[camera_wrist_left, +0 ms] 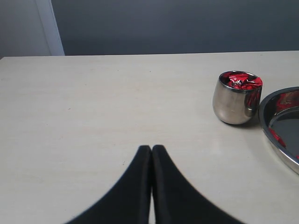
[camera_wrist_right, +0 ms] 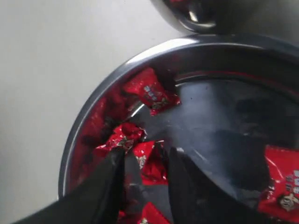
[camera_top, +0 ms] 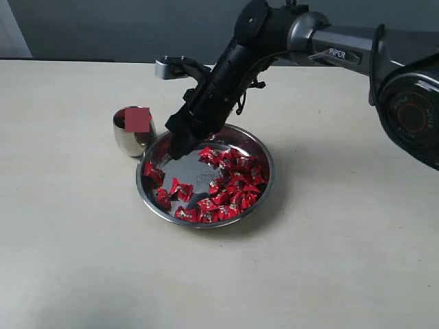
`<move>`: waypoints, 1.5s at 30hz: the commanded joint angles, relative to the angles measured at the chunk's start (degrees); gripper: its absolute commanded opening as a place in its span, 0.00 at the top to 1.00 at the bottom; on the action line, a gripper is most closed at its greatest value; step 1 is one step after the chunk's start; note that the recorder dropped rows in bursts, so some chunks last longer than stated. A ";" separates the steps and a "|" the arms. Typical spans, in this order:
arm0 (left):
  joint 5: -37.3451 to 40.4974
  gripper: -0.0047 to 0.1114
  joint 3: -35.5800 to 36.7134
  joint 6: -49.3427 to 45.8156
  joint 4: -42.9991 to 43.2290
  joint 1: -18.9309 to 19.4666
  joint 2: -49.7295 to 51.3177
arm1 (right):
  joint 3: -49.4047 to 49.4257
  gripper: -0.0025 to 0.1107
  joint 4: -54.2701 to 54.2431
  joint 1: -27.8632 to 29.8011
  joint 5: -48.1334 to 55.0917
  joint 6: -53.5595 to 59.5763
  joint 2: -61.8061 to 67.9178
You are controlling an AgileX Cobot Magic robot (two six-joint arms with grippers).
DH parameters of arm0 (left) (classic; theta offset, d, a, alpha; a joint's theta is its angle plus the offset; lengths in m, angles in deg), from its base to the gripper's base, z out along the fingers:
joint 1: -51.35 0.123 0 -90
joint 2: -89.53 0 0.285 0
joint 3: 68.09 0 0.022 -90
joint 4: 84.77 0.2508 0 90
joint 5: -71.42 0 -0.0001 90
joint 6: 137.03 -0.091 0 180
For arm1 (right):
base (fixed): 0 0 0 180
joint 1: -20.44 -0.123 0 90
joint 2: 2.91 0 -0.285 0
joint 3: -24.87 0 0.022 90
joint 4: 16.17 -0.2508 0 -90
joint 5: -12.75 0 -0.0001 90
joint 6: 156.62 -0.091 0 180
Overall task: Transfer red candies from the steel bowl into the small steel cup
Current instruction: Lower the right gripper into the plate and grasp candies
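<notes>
Within right end effector (camera_wrist_right: 145, 156), nothing

The exterior view looks down on the whole table (camera_top: 68, 274). The left wrist view sits low, looking across it. The right wrist view peers down very close, maybe slanted. All see the steel bowl (camera_top: 243, 140).

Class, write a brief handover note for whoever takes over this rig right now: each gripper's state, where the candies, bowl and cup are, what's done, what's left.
Left gripper: shut, empty, over the table, away from the work.
Right gripper: open, above the steel bowl, jaws empty.
Small steel cup: upright beside the bowl, some red candies inside.
Done: part of the transfer. Left: many more in the bowl; grip, lift, drop into cup, repeat.
</notes>
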 commanded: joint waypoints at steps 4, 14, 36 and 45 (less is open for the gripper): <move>-0.24 0.96 0.14 0.13 0.08 -0.29 -0.51 | -0.04 0.69 1.63 0.43 0.58 -0.31 2.19; -0.24 0.96 0.14 0.13 0.08 -0.29 -0.51 | -0.04 0.60 -0.84 0.43 0.58 -0.31 4.96; -0.24 0.96 0.14 0.13 0.08 -0.29 -0.51 | -0.04 0.58 -4.29 -1.37 0.57 0.27 5.73; -0.24 0.96 0.14 0.13 0.08 -0.29 -0.51 | -0.04 0.58 -2.16 -1.37 0.01 0.27 5.73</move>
